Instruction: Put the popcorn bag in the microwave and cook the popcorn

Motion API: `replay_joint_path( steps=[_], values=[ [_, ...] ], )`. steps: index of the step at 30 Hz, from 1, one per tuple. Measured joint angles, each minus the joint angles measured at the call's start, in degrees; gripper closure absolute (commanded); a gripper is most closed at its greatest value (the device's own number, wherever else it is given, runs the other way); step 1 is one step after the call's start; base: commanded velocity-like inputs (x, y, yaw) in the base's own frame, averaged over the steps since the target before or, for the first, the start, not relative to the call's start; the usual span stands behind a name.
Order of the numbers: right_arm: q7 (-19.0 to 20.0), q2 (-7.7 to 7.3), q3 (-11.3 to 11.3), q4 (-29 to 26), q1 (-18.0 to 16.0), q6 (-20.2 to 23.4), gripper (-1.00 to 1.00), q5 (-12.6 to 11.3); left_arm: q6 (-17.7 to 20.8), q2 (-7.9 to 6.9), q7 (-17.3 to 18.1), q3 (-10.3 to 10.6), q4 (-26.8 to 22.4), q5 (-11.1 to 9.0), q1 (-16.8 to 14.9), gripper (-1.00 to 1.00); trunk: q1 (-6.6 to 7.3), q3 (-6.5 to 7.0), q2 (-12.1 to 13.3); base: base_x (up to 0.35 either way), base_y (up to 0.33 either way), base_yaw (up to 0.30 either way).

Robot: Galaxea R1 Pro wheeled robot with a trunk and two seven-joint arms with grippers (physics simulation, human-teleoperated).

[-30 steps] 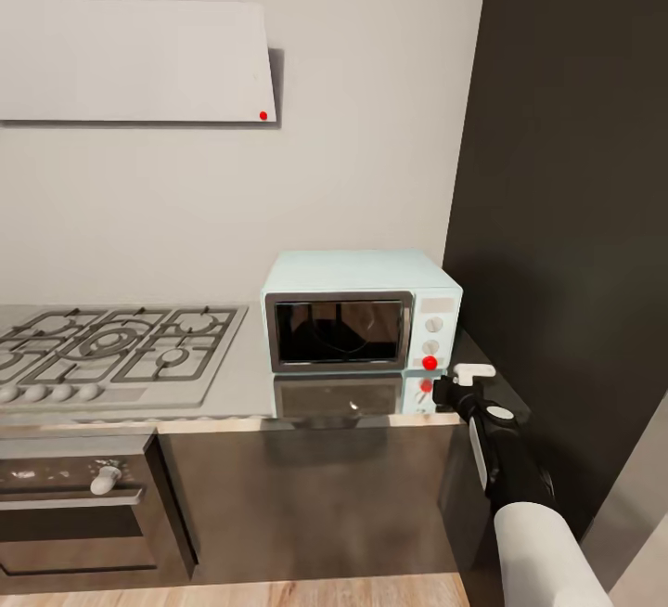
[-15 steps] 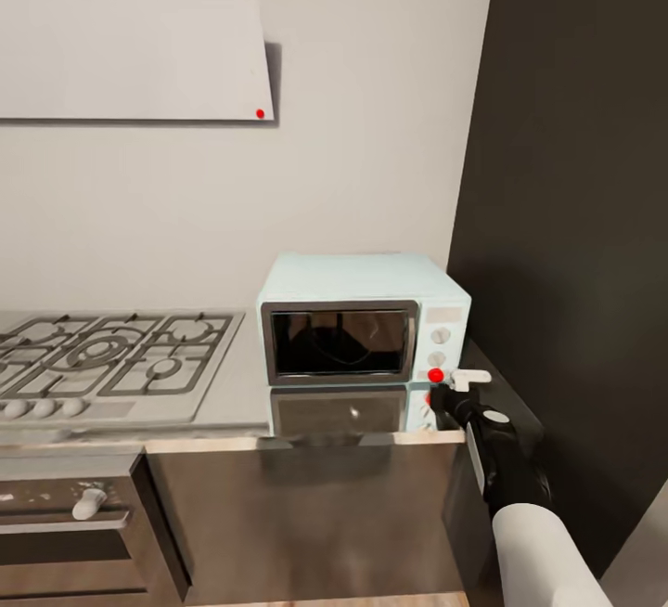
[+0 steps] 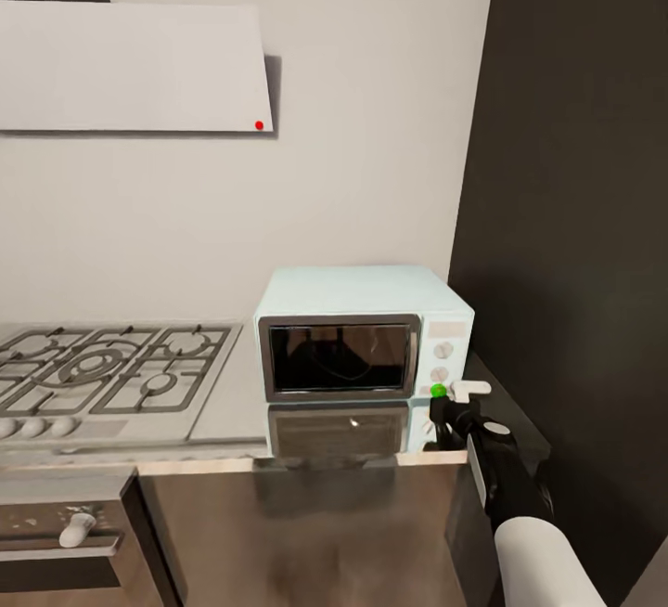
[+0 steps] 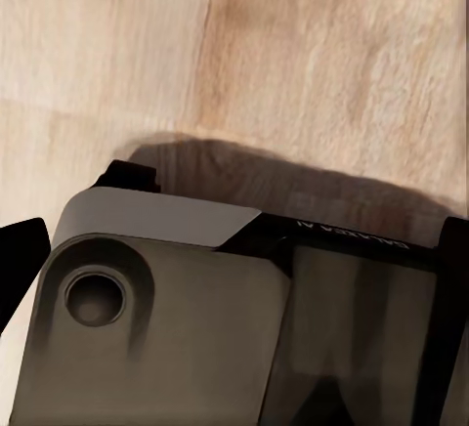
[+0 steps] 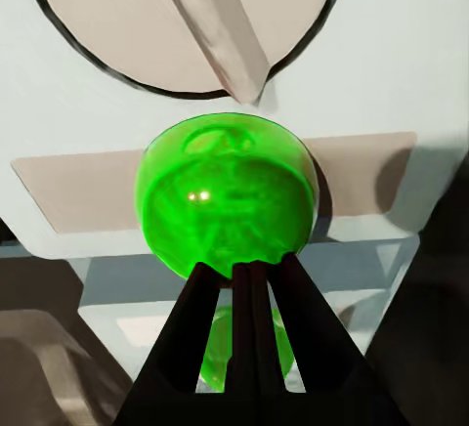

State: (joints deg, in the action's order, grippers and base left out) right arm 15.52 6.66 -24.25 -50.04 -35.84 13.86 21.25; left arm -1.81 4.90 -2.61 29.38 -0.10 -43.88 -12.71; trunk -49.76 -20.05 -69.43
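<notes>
While the round light [image 5: 225,196] on the microwave [image 3: 362,333] glows a glassy green just under the lower knob [image 5: 186,16], my right gripper [image 5: 244,279] has its dark fingers pressed together with the tips on that dome, so I judge the start press is made and I should back off straight and gently, without nudging the pale mint box on the glossy grey countertop [image 3: 232,384]. Behind the microwave's dark glass door I cannot make out the popcorn bag, and I cannot tell how the left gripper's jaws stand.

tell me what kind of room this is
A home kitchen, most likely: a gas hob set in a grey countertop, a small mint-blue microwave beside it, and an oven built in below.
</notes>
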Motion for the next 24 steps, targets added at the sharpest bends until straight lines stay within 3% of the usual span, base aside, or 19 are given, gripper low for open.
replay_joint_path(
  steps=[3, 7, 24],
  values=[
    [0.0, 0.00, 0.0, 0.0, 0.0, 0.0, 1.00, -0.1, 0.0, 0.00, 0.0, 0.0, 0.0, 0.0, 0.0, -1.00, -0.06, 0.00, 0.0, -0.086, 0.000, 0.000],
    [0.1, 0.02, 0.0, 0.0, -2.0, 0.0, 1.00, 0.1, 0.0, 0.01, -0.1, 0.0, 0.0, -0.1, 0.0, -1.00, -1.51, 0.01, 0.0, -0.311, 0.000, 0.000],
    [0.3, 0.07, 0.1, -1.0, -2.1, 0.0, 1.00, 0.2, 0.0, 0.10, -0.1, 0.0, 0.0, -0.1, 0.0, -1.00, -1.54, 0.01, 0.0, -0.338, 0.000, 0.000]
  ],
)
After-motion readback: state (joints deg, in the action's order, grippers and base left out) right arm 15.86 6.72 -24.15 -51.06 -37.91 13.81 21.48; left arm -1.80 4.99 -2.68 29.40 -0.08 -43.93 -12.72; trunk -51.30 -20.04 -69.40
